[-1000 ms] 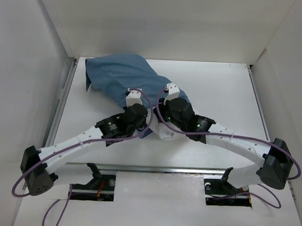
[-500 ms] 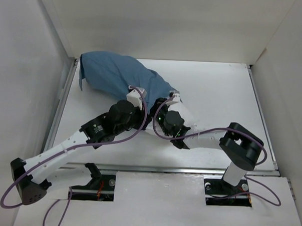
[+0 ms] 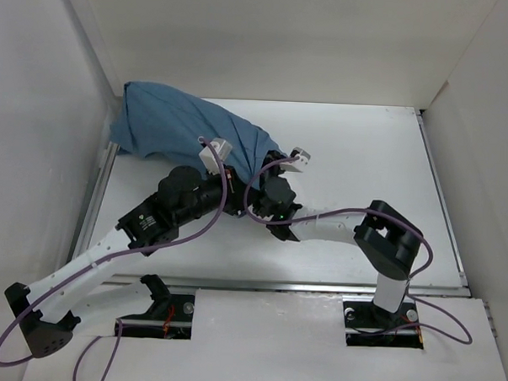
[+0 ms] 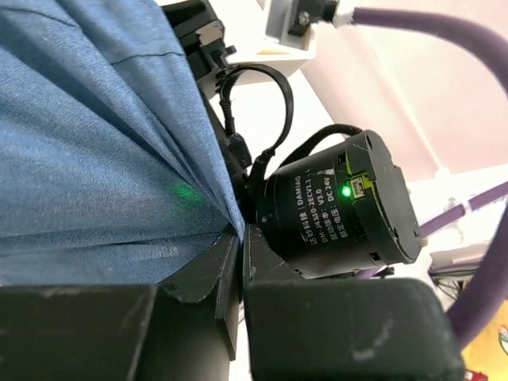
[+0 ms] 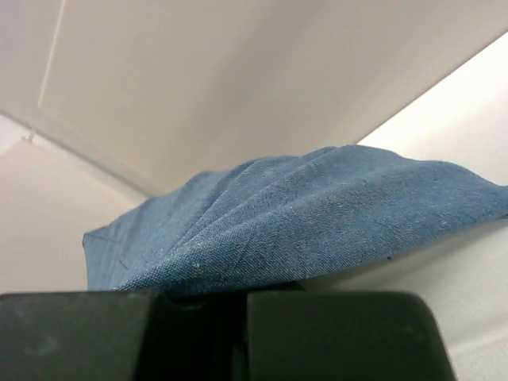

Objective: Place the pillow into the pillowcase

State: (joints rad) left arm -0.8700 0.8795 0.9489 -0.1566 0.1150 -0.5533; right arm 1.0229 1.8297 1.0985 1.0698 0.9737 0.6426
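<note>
The blue pillowcase lies bulging at the table's far left corner, its top against the left wall. My left gripper is shut on its near edge; in the left wrist view the cloth runs down into the closed left gripper. Right beside it, my right gripper is shut on the same edge. The right wrist view shows the fabric fanning out from the closed right gripper. The pillow is hidden.
The left wall and back wall box in the corner where the cloth sits. The white table stretches to the right. My right arm's motor housing sits close against the left gripper.
Both arms have lifted, shifting the pillowcase toward the left wall. The right arm's elbow has folded in toward its base. Both grips have stayed closed.
</note>
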